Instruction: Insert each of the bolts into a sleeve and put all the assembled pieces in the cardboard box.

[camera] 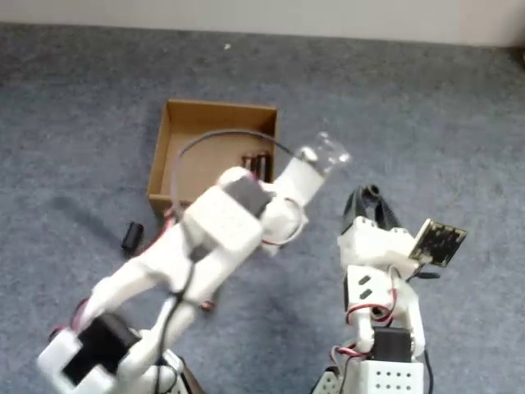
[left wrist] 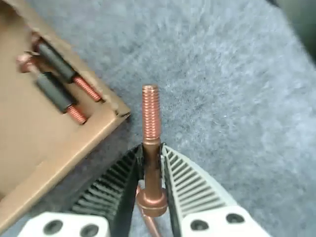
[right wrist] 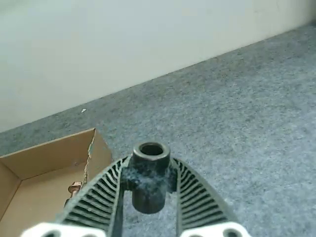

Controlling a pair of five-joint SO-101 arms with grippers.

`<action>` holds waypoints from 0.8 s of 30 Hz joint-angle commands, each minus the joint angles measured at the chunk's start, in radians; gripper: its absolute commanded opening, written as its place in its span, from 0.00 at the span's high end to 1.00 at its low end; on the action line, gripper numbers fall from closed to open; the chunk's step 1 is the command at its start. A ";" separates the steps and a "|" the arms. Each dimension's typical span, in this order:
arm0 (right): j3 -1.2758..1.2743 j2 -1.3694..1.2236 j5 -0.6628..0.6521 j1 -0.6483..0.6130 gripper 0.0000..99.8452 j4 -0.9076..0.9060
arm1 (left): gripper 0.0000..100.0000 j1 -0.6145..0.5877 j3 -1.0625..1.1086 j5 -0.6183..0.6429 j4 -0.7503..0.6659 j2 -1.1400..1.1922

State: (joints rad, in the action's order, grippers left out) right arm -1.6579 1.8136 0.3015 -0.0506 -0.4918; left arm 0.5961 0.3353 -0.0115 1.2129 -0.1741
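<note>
My left gripper (left wrist: pixel 150 152) is shut on a copper bolt (left wrist: pixel 150 116), whose threaded end points away from the wrist, just off the corner of the cardboard box (left wrist: pixel 34 163). Two assembled pieces (left wrist: pixel 58 81), bolts in black sleeves, lie in the box; from above they show as dark shapes (camera: pixel 257 163) near its right wall. My right gripper (right wrist: pixel 149 165) is shut on a black sleeve (right wrist: pixel 149 174) held upright with its bore facing up. From above, the right gripper (camera: pixel 369 202) stands right of the box (camera: pixel 176 156), and the left gripper (camera: pixel 318 158) hovers by the box's right corner.
A loose black sleeve (camera: pixel 133 235) lies on the grey carpet left of the box's front corner. A pale wall (right wrist: pixel 123 44) runs behind the carpet. Open carpet spreads to the right and behind the box.
</note>
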 commanded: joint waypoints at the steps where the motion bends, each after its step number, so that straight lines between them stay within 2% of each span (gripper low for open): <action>1: 0.012 0.013 0.005 0.012 1.00 0.030 | 1.00 -0.105 0.125 0.031 -0.054 -0.277; 5: 0.012 0.015 0.005 0.010 1.00 0.030 | 1.00 -0.269 0.326 0.172 -0.167 -0.441; 10: 0.012 0.015 0.005 0.007 1.00 0.030 | 0.99 -0.404 0.506 0.249 -0.264 -0.631; 12: 0.012 0.015 0.006 0.007 1.00 0.030 | 0.93 -0.430 0.544 0.310 -0.262 -0.704; 16: 0.010 0.015 0.006 0.005 1.00 0.030 | 0.76 -0.489 0.561 0.437 -0.143 -0.817; 20: 0.010 0.015 0.006 0.005 1.00 0.030 | 0.77 -0.524 0.561 0.385 -0.109 -0.888; 24: 0.010 0.015 0.005 0.005 1.00 0.030 | 0.82 -0.584 0.562 0.259 -0.115 -0.892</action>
State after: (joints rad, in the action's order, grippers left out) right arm -1.6579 1.8136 0.3015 -0.0506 -0.4918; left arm 0.0652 0.9014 0.3537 1.0963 -1.0457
